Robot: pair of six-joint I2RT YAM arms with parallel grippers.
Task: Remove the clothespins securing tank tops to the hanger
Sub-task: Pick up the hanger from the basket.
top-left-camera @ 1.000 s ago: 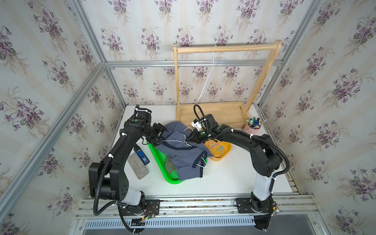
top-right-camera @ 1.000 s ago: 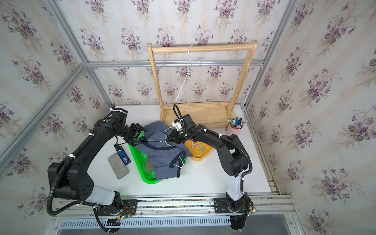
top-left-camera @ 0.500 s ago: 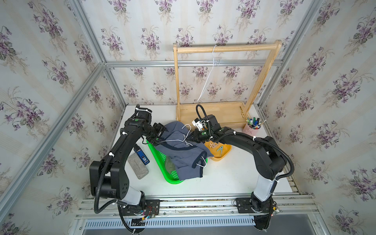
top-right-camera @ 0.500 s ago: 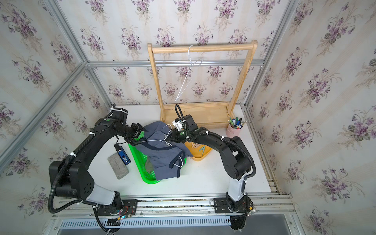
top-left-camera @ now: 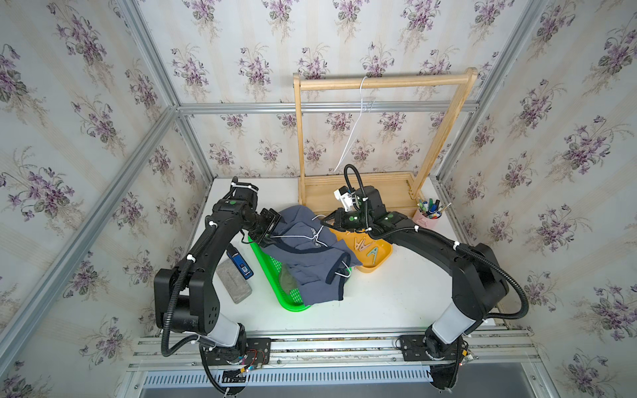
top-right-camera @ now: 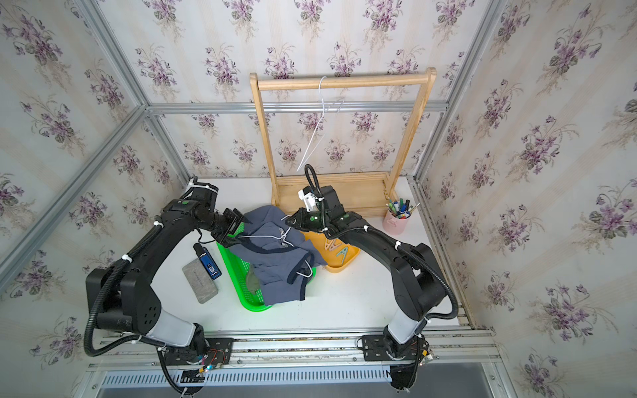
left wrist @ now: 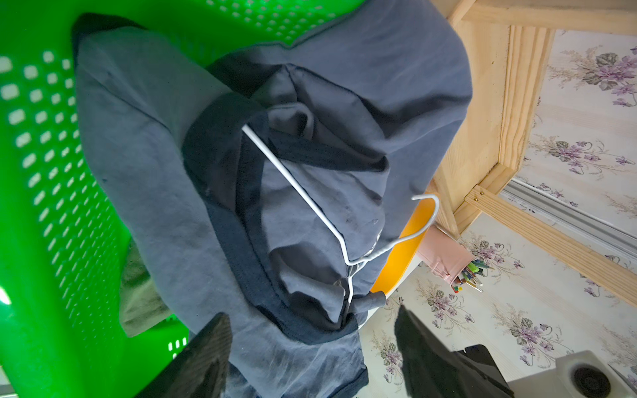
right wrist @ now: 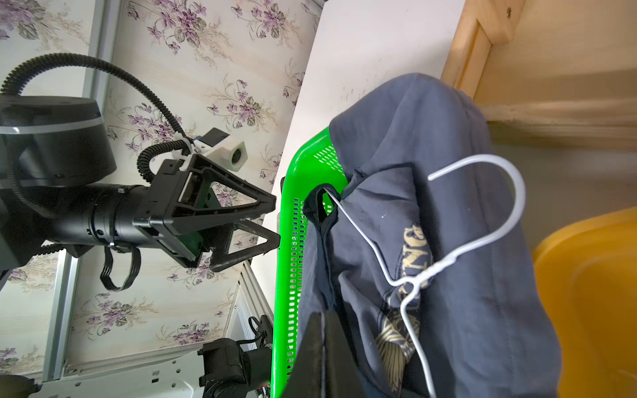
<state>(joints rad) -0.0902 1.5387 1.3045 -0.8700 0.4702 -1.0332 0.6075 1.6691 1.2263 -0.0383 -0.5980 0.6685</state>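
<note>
A slate-blue tank top [top-left-camera: 310, 265] on a white wire hanger [top-left-camera: 303, 236] lies crumpled over the green basket [top-left-camera: 293, 305]. An olive tank top [top-left-camera: 287, 279] peeks out beneath it. No clothespins show on the hanger [left wrist: 293, 183]. Tan wooden clothespins [top-left-camera: 360, 244] and a mint-green one [top-left-camera: 373, 253] lie in the orange tray [top-left-camera: 384, 262]. My left gripper [top-left-camera: 271, 233] is open, and its fingers hover by the basket's left rim. My right gripper [top-left-camera: 325, 224] is shut in the air above the blue cloth near the hanger's hook. It pinches no cloth.
A wooden rack [top-left-camera: 299, 138] stands at the back with a bare white hanger [top-left-camera: 358, 113] on its rail. A pink cup of pens [top-left-camera: 425, 217] sits at the right. A grey block [top-left-camera: 234, 282] and a blue device [top-left-camera: 241, 266] lie left of the basket.
My right gripper's jaws have closed and it has drawn up and back from the hanger's neck. The left arm has hardly moved and its gripper stays open.
</note>
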